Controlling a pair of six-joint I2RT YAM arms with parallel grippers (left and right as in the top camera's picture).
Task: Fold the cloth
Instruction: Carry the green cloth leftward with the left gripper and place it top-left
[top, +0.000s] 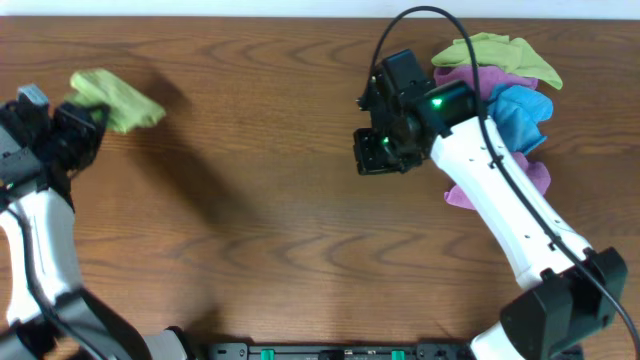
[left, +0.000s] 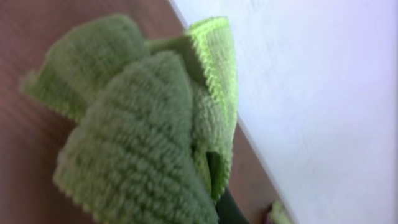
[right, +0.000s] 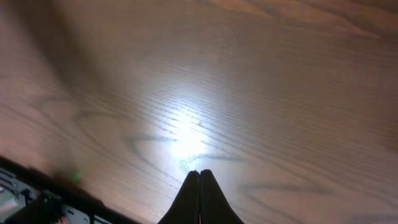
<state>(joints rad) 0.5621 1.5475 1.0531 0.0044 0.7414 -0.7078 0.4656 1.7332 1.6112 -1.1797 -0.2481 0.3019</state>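
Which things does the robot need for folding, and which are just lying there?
For the job: light lime-green microfibre cloth, bunched in the left gripper.
Just lying about, piled at the right: another yellow-green cloth, purple fuzzy cloths, bright blue fuzzy cloth.

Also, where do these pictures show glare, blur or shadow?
Right wrist view: bright glare on the brown wooden table, ahead of the shut right gripper. Left wrist view: the light lime-green microfibre cloth is close and partly blurred. Overhead view: left arm and its cloth blurred, soft shadows.

Brown wood-grain table (top: 250, 150), heap of green, purple and blue cloths (top: 520, 105) lying near its far right corner
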